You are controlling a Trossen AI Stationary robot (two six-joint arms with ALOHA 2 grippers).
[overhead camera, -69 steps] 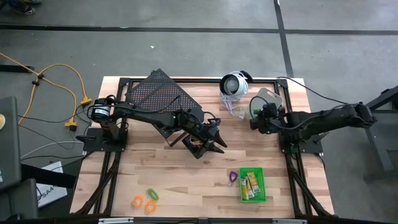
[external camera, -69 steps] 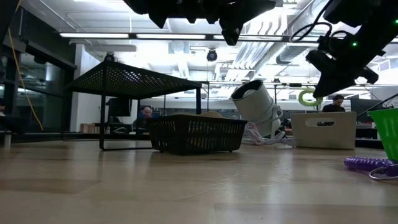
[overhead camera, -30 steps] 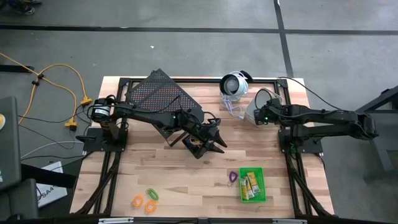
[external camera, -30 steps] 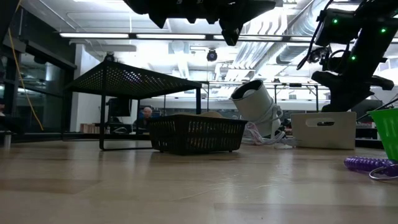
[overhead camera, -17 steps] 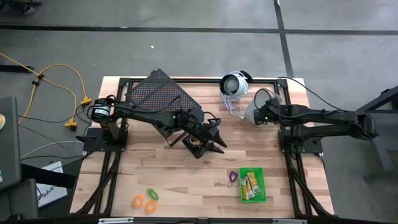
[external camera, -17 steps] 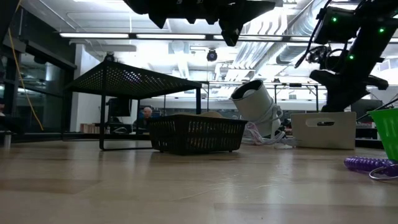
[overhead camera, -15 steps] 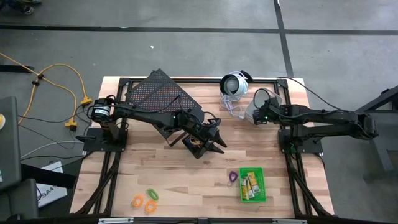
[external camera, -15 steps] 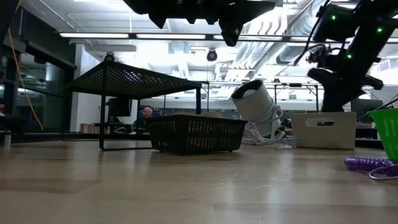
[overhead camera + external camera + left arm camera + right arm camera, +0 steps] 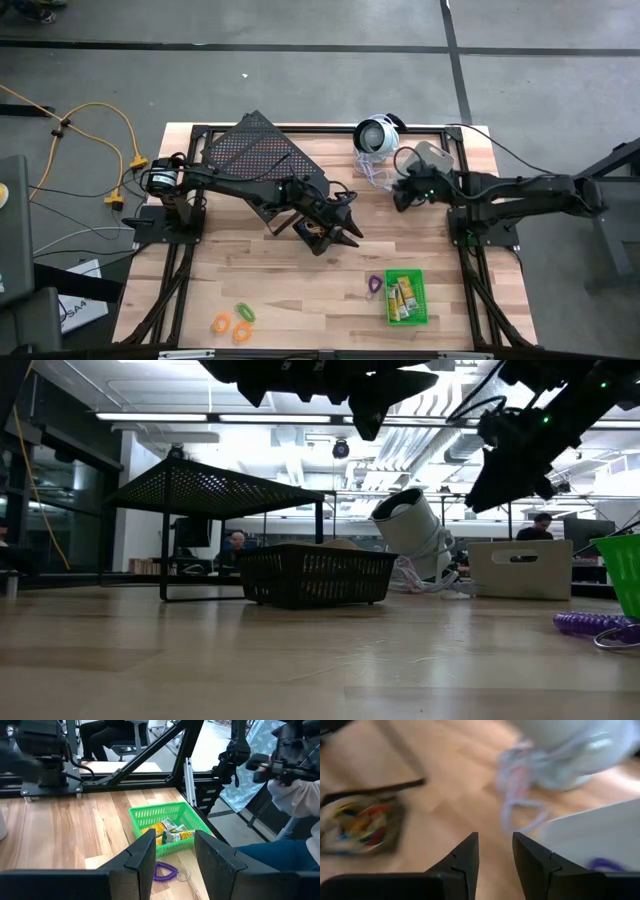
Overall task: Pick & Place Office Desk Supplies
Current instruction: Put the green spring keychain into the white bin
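Note:
My left gripper (image 9: 350, 228) hangs open above the table's middle, over the black bin (image 9: 312, 232), with nothing between its fingers (image 9: 172, 855). My right gripper (image 9: 399, 194) is open and empty too (image 9: 495, 855), just left of the grey bin (image 9: 432, 156), pointing slantwise down toward the table's middle. Something purple (image 9: 602, 865) lies inside the grey bin. The green bin (image 9: 405, 297) with yellow pieces stands near the front right, a purple loop (image 9: 374, 284) lying beside it. Orange and green loops (image 9: 233, 322) lie at the front left.
The black mesh rack (image 9: 255, 150) stands at the back left. The round white device (image 9: 377, 135) and its pale cord (image 9: 517, 795) lie at the back, close to my right gripper. Bare wood spans the front middle. People sit in the room beyond the table.
My right gripper has drawn away from above the grey bin toward the table's left and turned from pointing steeply down to a shallower slant. My left arm has kept still.

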